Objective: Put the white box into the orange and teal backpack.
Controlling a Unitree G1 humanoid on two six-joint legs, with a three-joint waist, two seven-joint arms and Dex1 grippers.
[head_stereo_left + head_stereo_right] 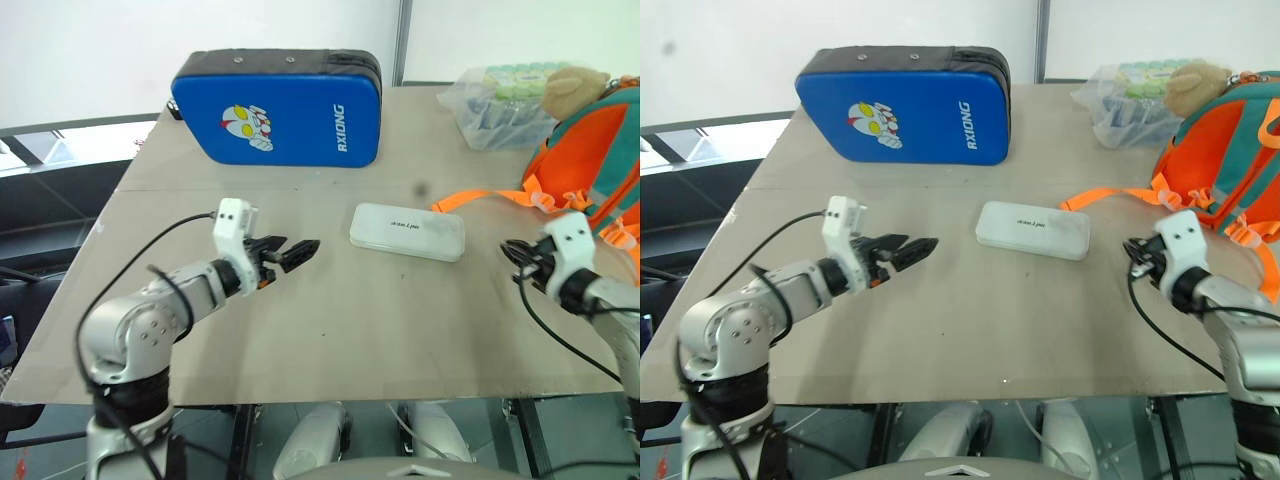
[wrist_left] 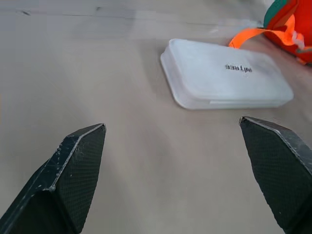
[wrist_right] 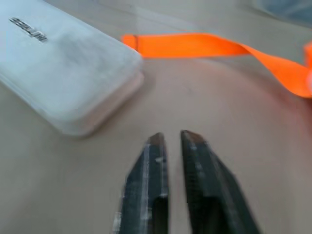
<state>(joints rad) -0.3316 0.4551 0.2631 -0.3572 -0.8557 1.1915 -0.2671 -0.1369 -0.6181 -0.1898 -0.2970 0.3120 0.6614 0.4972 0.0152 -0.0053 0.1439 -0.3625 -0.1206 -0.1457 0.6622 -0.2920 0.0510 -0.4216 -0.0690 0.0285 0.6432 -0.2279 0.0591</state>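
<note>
Your orange and teal backpack (image 1: 590, 150) is cut off at the right edge of the head views — you can't see its opening. A tan plush toy (image 1: 572, 88) sits at its top, and an orange strap (image 1: 480, 200) trails from it across the surface (image 1: 330, 330) toward the white box (image 1: 407, 231). The lettering on the box lid is too small to read.

The white box lies flat near the middle of the surface, between your two claws, touched by neither. The strap end lies just beside its far right corner.

Left claw (image 1: 296, 252) hovers left of the box, spread wide and empty — its fingers (image 2: 73, 170) frame the box in the wrist view. Right claw (image 3: 170, 141) sits right of the box near the backpack, clenched on nothing.

Behind: a blue padded case (image 1: 275, 108) with a cartoon, well apart from the box. A clear plastic bag (image 1: 500, 105) of green items sits beside the backpack, contents hard to make out.
</note>
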